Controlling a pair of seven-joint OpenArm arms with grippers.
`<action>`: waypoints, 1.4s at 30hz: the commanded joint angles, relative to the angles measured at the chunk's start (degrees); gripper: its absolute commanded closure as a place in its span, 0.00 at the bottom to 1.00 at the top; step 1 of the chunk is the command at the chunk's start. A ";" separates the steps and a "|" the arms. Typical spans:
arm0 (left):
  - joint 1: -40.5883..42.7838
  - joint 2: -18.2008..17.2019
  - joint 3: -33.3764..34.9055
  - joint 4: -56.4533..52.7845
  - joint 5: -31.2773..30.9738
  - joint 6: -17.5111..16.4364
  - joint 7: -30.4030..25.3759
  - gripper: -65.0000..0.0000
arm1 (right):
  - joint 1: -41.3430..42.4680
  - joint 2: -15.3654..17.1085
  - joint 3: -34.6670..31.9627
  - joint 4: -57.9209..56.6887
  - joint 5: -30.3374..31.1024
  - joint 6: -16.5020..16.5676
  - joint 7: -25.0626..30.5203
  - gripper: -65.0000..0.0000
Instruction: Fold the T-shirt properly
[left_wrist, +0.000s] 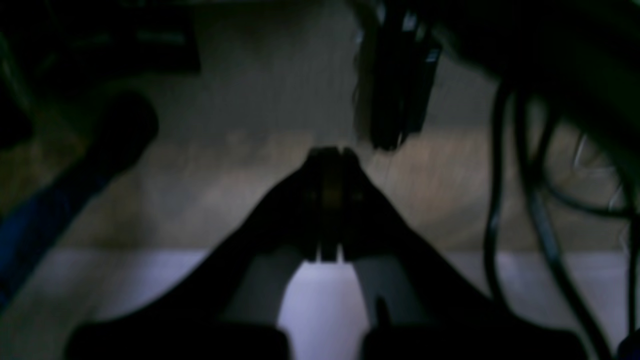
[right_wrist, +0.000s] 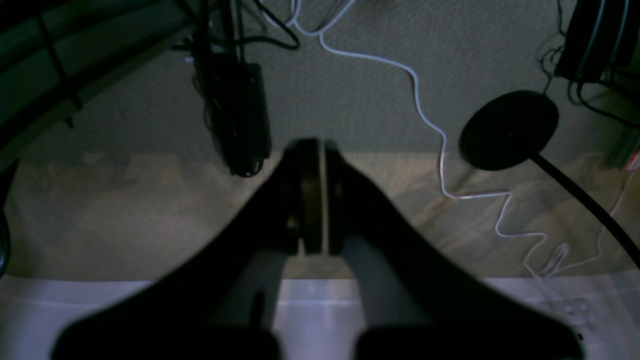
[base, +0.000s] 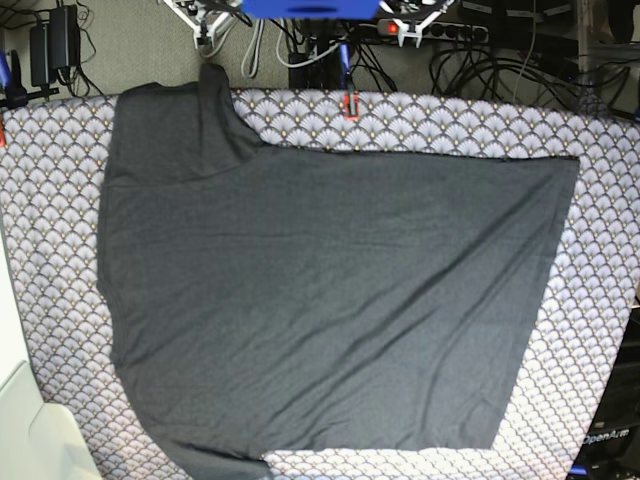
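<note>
Charcoal T-shirt (base: 330, 300) lies flat on the scallop-patterned counter (base: 600, 160), ready for folding; left tool (left_wrist: 330, 155) and right tool (right_wrist: 315, 147) hang clenched, empty, beyond the counter's edge.

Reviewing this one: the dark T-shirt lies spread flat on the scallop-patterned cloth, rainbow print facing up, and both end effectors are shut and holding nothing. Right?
Not quite. The T-shirt lies plain side up; no rainbow print shows in the base view. The rest holds: it is spread flat on the scallop-patterned cloth, and the wrist views show the left end effector and right end effector shut and holding nothing.
</note>
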 joint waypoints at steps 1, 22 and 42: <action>0.51 -0.10 -0.05 1.12 -0.14 0.05 0.43 0.99 | -0.38 0.22 0.09 0.00 0.16 0.28 0.20 0.99; 0.25 -0.89 -0.05 3.49 -0.14 0.14 0.51 0.99 | -0.38 0.22 0.09 0.18 0.16 0.28 0.20 0.99; 0.51 -1.24 -0.05 3.49 -0.14 0.32 0.51 0.99 | -0.38 1.01 0.09 0.18 0.16 0.28 0.20 0.99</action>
